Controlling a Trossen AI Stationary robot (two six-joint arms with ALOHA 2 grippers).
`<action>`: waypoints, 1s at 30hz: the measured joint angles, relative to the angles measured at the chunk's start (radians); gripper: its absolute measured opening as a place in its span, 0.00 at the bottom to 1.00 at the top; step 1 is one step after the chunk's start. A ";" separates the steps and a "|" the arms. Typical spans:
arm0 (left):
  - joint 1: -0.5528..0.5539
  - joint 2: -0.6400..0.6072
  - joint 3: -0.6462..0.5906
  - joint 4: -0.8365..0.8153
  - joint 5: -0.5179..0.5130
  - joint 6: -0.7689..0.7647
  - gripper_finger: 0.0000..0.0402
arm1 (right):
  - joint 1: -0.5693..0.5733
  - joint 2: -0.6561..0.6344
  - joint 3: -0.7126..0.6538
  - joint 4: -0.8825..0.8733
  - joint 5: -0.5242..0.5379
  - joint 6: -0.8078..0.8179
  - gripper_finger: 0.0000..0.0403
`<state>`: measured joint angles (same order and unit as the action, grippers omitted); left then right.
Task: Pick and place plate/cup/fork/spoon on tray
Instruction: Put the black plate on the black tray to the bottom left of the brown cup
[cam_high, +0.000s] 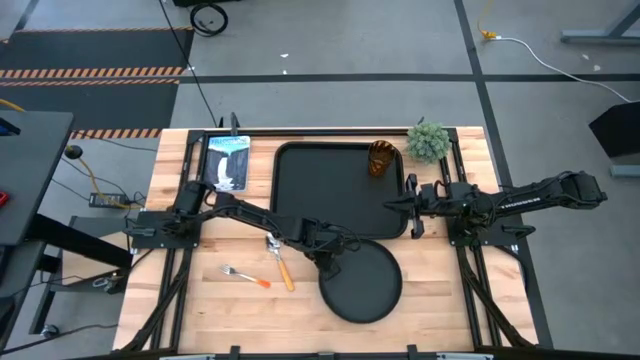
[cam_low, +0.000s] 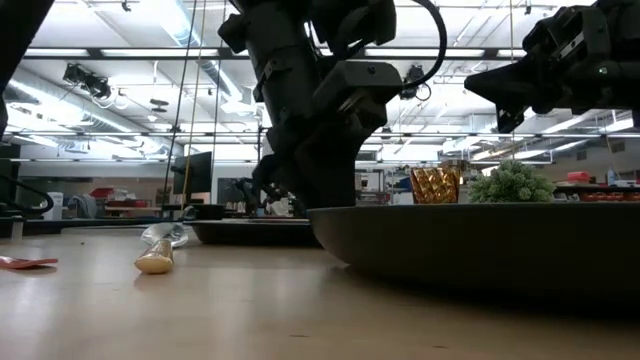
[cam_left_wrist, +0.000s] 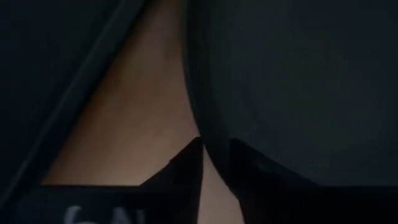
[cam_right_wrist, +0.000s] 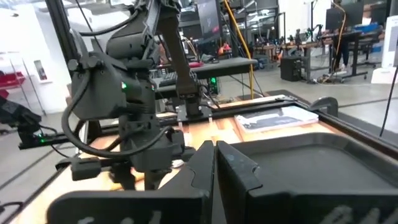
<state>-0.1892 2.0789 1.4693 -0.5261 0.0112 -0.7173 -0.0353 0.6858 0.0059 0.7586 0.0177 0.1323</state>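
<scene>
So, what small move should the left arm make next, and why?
Probably lift the plate slightly. The left hand is down at the plate's rim, its fingers on either side of the rim in the left wrist view, and the plate still lies on the table outside the tray. The cup already stands there.

A large black rectangular tray with raised rim (cam_high: 335, 190) fills the centre of the overhead frame on the wooden table (cam_high: 450, 300), with a small translucent amber tumbler (cam_high: 380, 158) standing in its upper-right corner and a small green potted plant (cam_high: 428, 141) just off that corner to the right. A round matte black plate (cam_high: 365, 287) lies on the table below the tray's lower-right part, while a blue-white card (cam_high: 229, 162) sits left of the tray's upper-left corner. In the lower left, a metal spoon with a yellow-orange handle (cam_high: 281, 264) lies left of the plate, and a small orange-handled fork (cam_high: 246, 277) lies just left of the spoon.
</scene>
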 joint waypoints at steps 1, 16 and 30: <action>0.003 0.000 0.000 0.000 -0.007 0.002 0.15 | 0.000 0.000 0.000 0.002 0.000 0.006 0.06; 0.122 -0.081 0.078 -0.143 -0.007 0.175 0.03 | 0.001 -0.001 0.000 0.034 -0.019 0.157 0.06; 0.469 -0.082 0.105 -0.150 0.016 0.259 0.03 | 0.001 -0.030 0.000 0.139 -0.020 0.145 0.06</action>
<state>0.2794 1.9968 1.5745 -0.6763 0.0275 -0.4580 -0.0345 0.6557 0.0063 0.8976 -0.0018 0.2776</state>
